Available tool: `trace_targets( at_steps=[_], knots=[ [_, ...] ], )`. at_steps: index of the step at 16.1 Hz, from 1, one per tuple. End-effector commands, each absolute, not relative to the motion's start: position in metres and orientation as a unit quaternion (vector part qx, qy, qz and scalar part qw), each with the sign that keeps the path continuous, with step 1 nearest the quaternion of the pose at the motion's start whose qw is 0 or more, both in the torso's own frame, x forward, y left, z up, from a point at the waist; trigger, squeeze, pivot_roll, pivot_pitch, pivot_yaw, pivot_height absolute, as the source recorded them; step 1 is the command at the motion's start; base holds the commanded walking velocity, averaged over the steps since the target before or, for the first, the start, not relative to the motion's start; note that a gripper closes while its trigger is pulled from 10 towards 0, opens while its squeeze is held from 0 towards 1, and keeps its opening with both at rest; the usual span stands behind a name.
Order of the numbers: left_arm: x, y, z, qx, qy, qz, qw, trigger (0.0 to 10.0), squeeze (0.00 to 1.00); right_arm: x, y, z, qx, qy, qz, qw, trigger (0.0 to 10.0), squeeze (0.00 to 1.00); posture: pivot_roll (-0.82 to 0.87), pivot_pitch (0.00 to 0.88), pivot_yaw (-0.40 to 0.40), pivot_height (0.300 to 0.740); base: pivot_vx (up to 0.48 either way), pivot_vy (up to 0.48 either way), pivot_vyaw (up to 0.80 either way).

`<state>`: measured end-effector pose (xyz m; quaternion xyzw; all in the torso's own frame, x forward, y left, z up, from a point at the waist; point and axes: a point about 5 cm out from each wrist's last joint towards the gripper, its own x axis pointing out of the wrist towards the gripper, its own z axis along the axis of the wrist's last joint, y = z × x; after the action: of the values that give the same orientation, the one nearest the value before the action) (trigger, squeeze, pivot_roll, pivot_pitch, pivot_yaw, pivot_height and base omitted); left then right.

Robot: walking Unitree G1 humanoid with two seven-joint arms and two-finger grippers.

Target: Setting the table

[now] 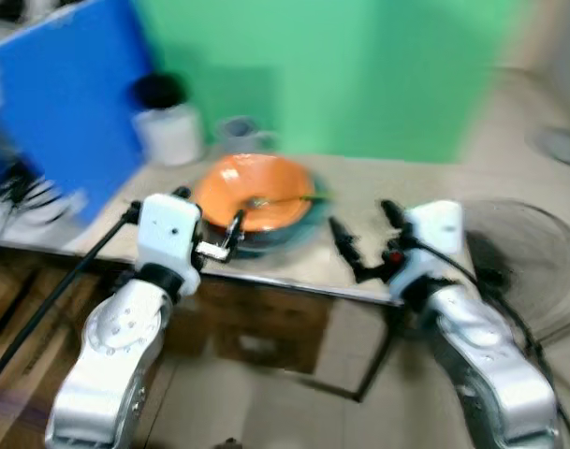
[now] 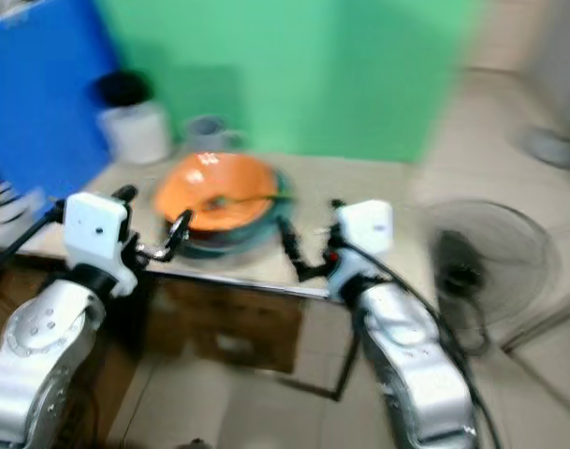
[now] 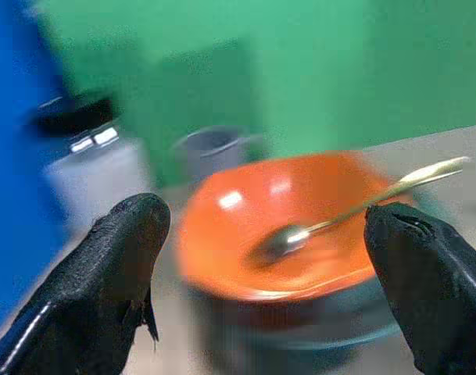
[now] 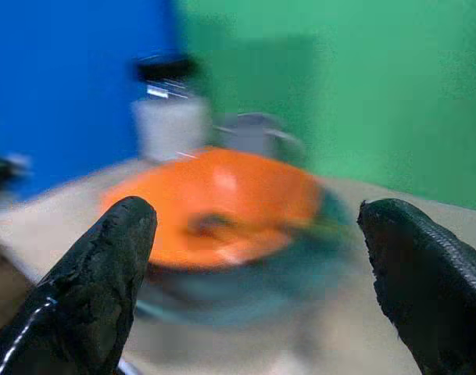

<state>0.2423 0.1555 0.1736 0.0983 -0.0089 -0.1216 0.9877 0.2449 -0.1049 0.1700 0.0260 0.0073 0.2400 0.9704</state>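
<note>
You are facing the table [image 1: 378, 201] with both arms raised. The orange bowl [image 1: 252, 192] is sitting on a darker dish near the table's front edge, a spoon [image 3: 339, 221] resting inside it. Your left gripper [image 1: 230, 232] and right gripper [image 1: 364, 243] are flanking the bowl, jaws spread and empty, likely lining up to lift it. A white container [image 1: 169, 131] and grey cup [image 1: 238, 131] are standing behind the bowl

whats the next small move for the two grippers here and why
Probably ease both grippers forward a little toward the orange bowl. The left gripper and right gripper are open, short of the bowl on either side, holding nothing. A spoon lies inside, so the approach should be slow and level; the views are blurred.
</note>
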Motion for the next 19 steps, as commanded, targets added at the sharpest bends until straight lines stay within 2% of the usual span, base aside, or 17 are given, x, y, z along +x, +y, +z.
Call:
trace_targets(
  at_steps=[1, 5, 11, 15, 17, 19],
  knots=[
    [0.242, 0.151, 0.178, 0.098, -0.017, -0.132, 0.986, 10.0, 0.0, 0.244, -0.111, 0.167, 0.018, 0.018, 0.236, 0.971, 10.0, 0.0, 0.14, 0.0, 0.028, 0.74, 0.341, 0.0, 0.8],
    [0.24, 0.149, 0.177, 0.1, -0.017, -0.137, 0.985, 10.0, 0.0, 0.243, -0.109, 0.166, 0.012, 0.02, 0.252, 0.967, 10.0, 0.0, 0.15, 0.0, 0.024, 0.74, 0.338, 0.0, 0.8],
    [0.237, 0.15, 0.175, 0.106, -0.009, -0.153, 0.982, 10.0, 0.0, 0.251, -0.119, 0.172, 0.023, 0.017, 0.238, 0.971, 10.0, 0.0, 0.15, 0.0, 0.017, 0.74, 0.341, 0.0, 0.0],
    [0.237, 0.149, 0.173, 0.111, -0.002, -0.176, 0.978, 10.0, 0.0, 0.255, -0.119, 0.179, -0.011, 0.027, 0.262, 0.965, 10.0, 0.0, 0.14, 0.0, 0.021, 0.74, 0.338, 0.0, 0.0],
    [0.236, 0.147, 0.171, 0.118, 0.007, -0.21, 0.971, 10.0, 0.0, 0.258, -0.124, 0.177, -0.052, 0.064, 0.278, 0.957, 10.0, 0.0, 0.14, 0.0, 0.024, 0.74, 0.304, 0.0, 0.0],
    [0.236, 0.147, 0.17, 0.133, 0.01, -0.239, 0.962, 10.0, 0.0, 0.262, -0.126, 0.177, -0.079, 0.119, 0.317, 0.938, 10.0, 0.0, 0.13, 0.0, 0.034, 0.74, 0.0, 0.0, 0.0]
  ],
)
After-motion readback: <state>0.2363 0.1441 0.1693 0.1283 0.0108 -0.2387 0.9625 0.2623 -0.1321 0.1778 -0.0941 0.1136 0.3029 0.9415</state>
